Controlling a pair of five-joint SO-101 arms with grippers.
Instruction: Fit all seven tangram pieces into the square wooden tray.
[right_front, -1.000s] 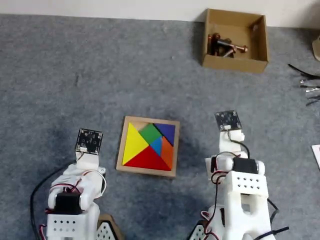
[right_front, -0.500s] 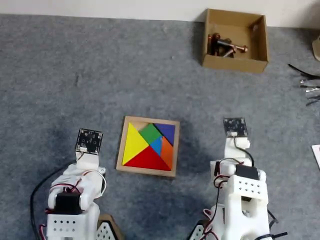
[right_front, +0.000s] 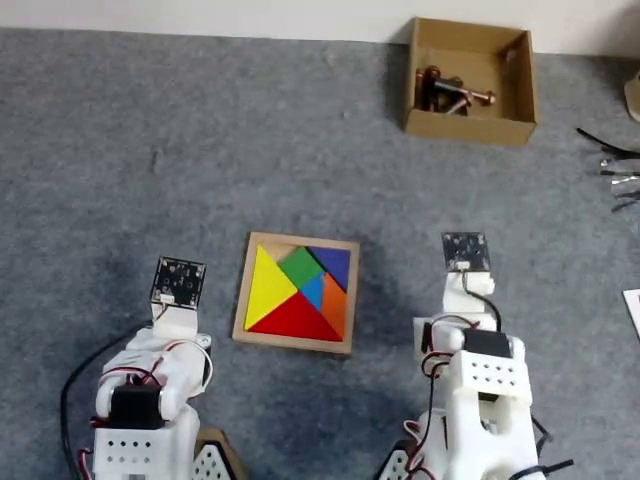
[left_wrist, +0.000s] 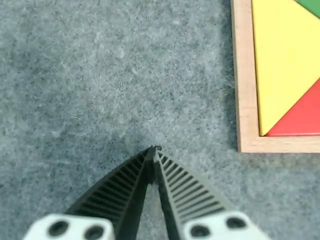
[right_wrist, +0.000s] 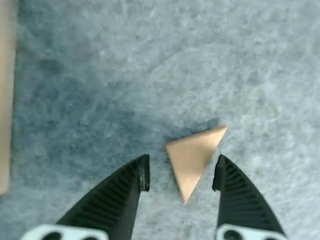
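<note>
Right wrist view: triangle (right_wrist: 192, 155), apex gripperward

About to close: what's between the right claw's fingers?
A small triangle lies flat on the carpet between the open right claw's fingers, as the right wrist view shows.

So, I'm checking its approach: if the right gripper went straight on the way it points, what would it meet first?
Most likely the small triangular piece lying on the carpet, just ahead between the open jaws of the right gripper. How far above it the jaws are is unclear.
</note>
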